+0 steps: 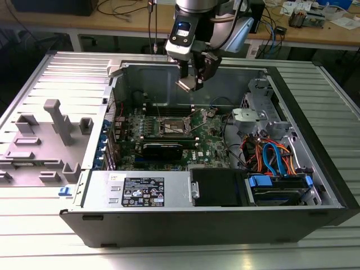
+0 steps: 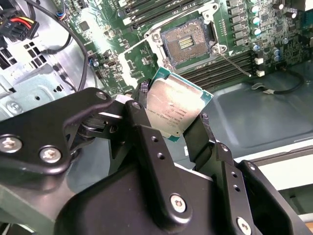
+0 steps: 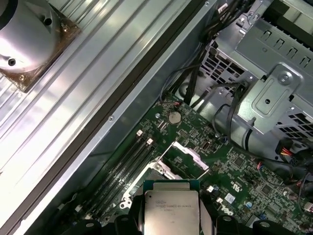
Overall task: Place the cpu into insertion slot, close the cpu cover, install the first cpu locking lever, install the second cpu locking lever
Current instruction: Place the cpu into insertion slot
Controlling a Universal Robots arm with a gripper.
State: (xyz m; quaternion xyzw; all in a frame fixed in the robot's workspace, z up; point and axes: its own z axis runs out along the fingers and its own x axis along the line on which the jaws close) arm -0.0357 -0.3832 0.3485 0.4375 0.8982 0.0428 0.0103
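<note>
Gripper (image 2: 172, 116) up close in the second wrist view: black fingers (image 2: 146, 142) clamped on two opposite edges of the chip (image 2: 178, 105). The chip sits tilted between them, silver-grey top facing the camera, green edge showing around it. In the first wrist view the same chip (image 3: 171, 208) is pinched at the fingertips, metal face up.

Exterior view: gripper (image 1: 194, 76) hangs above the open computer case (image 1: 197, 225), near its back wall, with the chip (image 1: 188, 84) at its tip, in the air and clear of the green board (image 1: 208, 143).

Socket (image 2: 188, 44) lies bare on the board below and beyond the chip: dark centre, silvery rim, nothing seated in it. From the exterior view the socket (image 1: 173, 126) is below the gripper, apart from it. Cover (image 3: 190, 155) appears swung up and open at one side of the socket. A thin wire lever (image 2: 234, 61) lies out beside the socket, crossing the long black memory slots (image 2: 215, 73).

Case rests on a ribbed metal surface (image 1: 34, 225). Grey moulded tray (image 1: 45, 140) on the exterior view's left; blue and orange cables (image 1: 273, 157) inside the case on the exterior view's right.
</note>
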